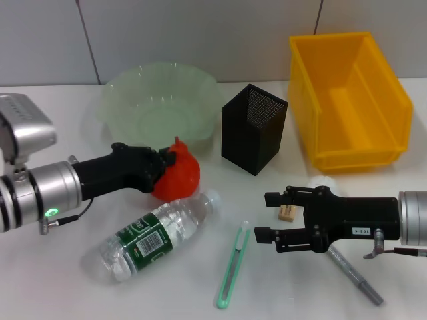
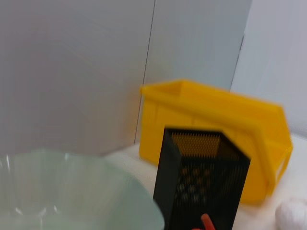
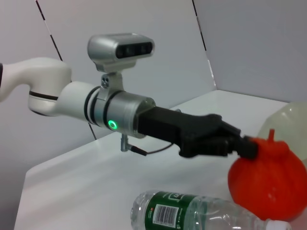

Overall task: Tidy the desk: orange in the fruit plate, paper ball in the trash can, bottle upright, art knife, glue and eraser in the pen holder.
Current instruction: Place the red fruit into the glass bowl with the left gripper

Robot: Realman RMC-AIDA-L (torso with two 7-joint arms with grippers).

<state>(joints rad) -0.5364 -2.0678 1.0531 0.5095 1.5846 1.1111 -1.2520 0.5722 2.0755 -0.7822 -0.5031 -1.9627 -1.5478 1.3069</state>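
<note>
The left gripper (image 1: 172, 160) is pinched on the bright orange plastic fruit (image 1: 179, 175) near its stem, holding it just in front of the pale green translucent ruffled fruit plate (image 1: 137, 90) and close above the clear plastic water bottle (image 1: 157, 235) that lies on its side. To finish this step well, the fruit should probably be carried clear over the near rim before release, low enough not to bounce out, and kept off the black mesh square pen holder (image 1: 254, 127) beside the plate. The right gripper (image 1: 262, 217) hovers with its fingers spread over the white table (image 1: 60, 287), just beside the small tan eraser (image 1: 287, 213). Counted: one fruit, one plate, one bottle, one pen holder, one yellow plastic bin (image 1: 347, 100), one mint-green art knife (image 1: 233, 263), one eraser, one white paper ball (image 1: 323, 181) half hidden behind the right gripper, and one grey pen-like stick (image 1: 355, 275).
</note>
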